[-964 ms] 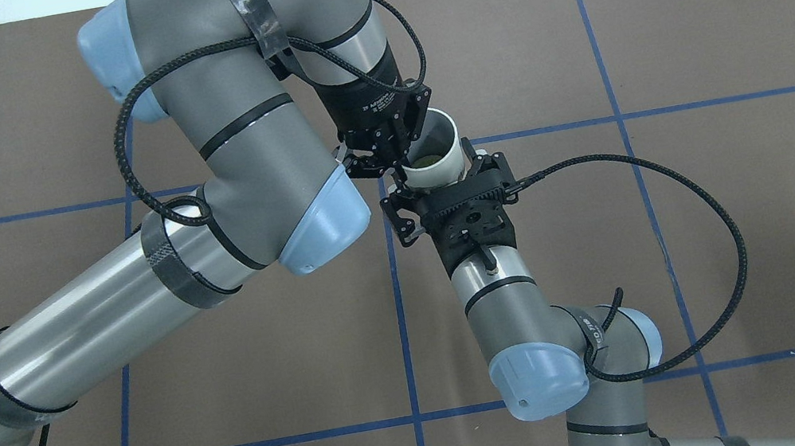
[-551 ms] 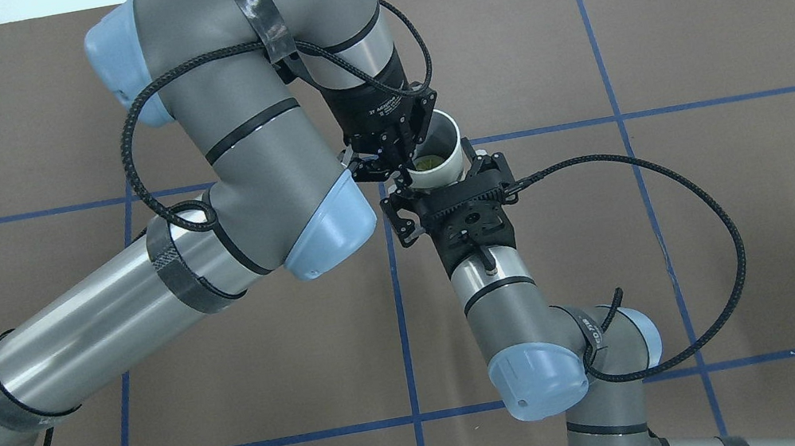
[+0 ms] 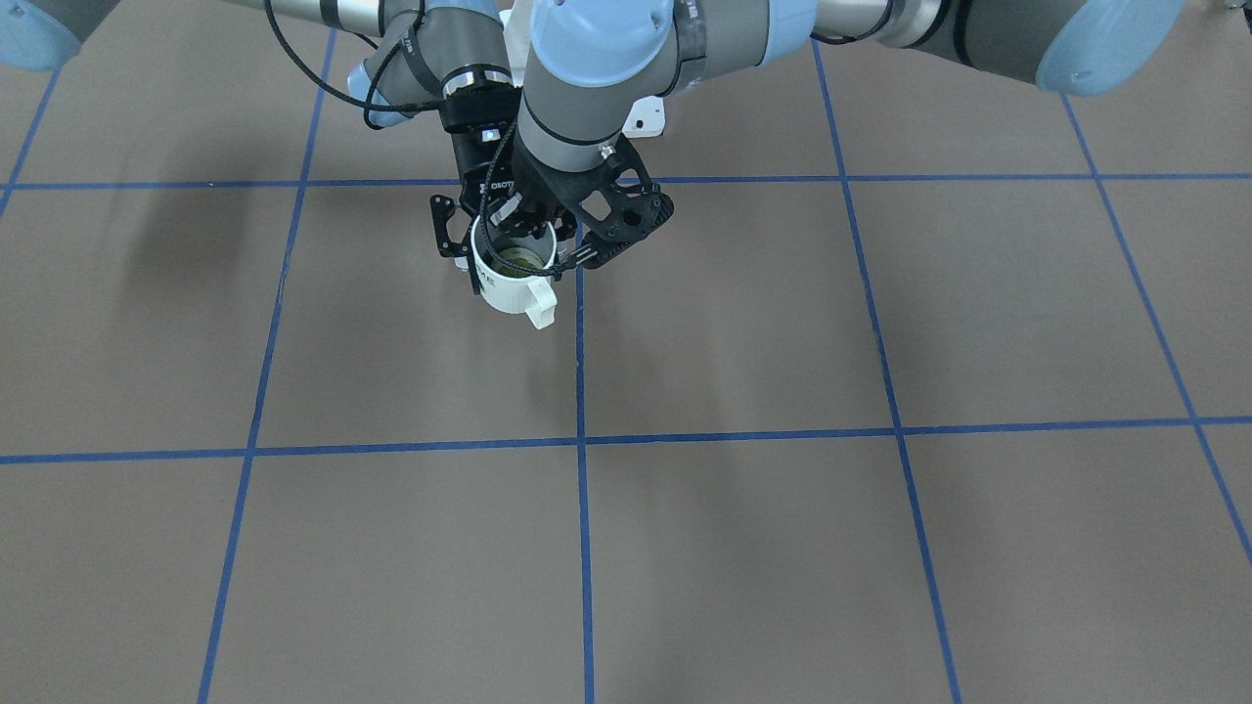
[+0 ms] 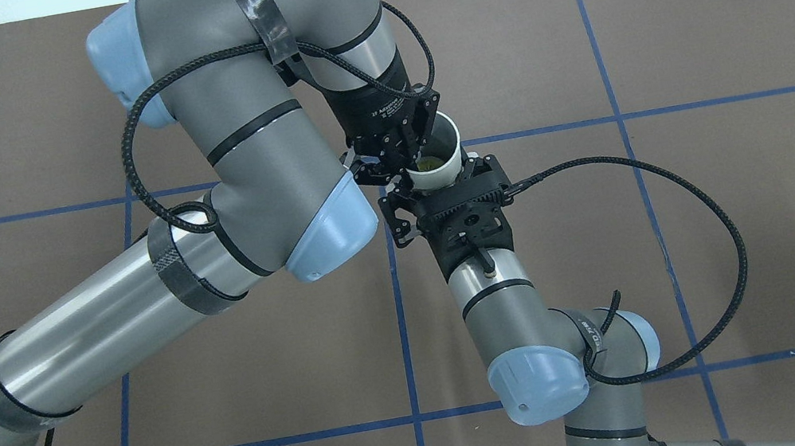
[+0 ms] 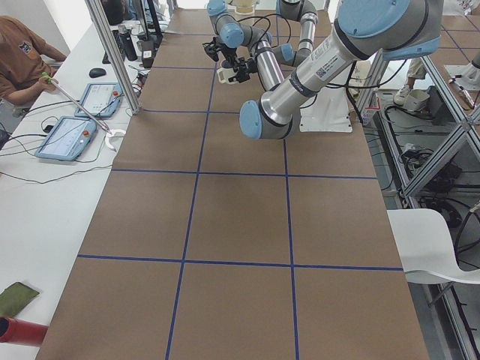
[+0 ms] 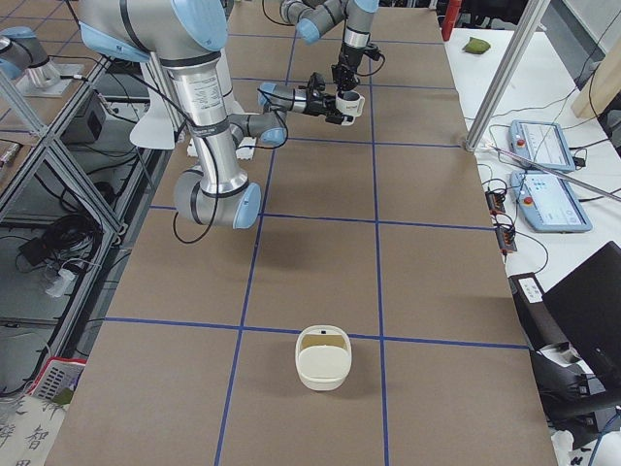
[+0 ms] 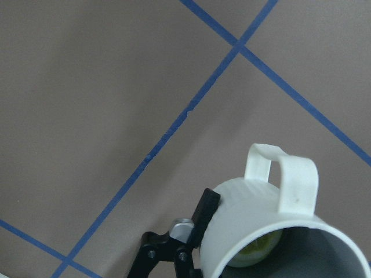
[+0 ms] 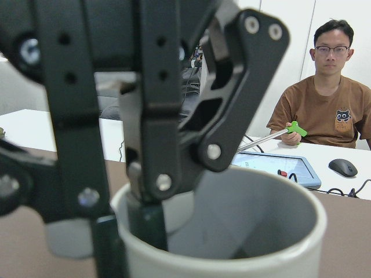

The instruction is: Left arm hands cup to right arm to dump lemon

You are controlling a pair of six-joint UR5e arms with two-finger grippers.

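Brown bench (image 4: 692,246), ruled in blue tape squares, is stretching lengthwise under both arms. Nearest, toward the right-hand end, a cream tub (image 6: 322,367) is sitting on the bench, well apart from both arms.

Further along, the right arm (image 4: 510,317) is reaching forward from the robot's side with its wrist held level. Its right jaws are straddling the cup (image 3: 505,288) from the side. One black finger (image 7: 204,211) is lying flat against the outer wall just below the rim. These jaws are squeezing, not merely bracketing.

The cup is hanging mouth-up, clear of the bench surface. Its squared handle (image 7: 284,179) is pointing away from the robot, toward the operators' side. Inside, the lemon (image 7: 256,252) is resting at the bottom, dull yellow-green against the grey interior.

Just beyond, the left arm (image 4: 255,142) is coming at the cup from above. The left jaws are closed onto the rim, pinching the wall. One dark finger (image 8: 148,229) is dipping inside the mouth and its partner is pressing on the outside.

Farthest, past the bench edge, an operator (image 8: 327,110) in a brown T-shirt is sitting at a white desk (image 8: 348,188). He is holding a thin rod (image 8: 272,138) with a green grip over a tablet (image 8: 278,165). A mouse (image 8: 343,168) is lying beside it.
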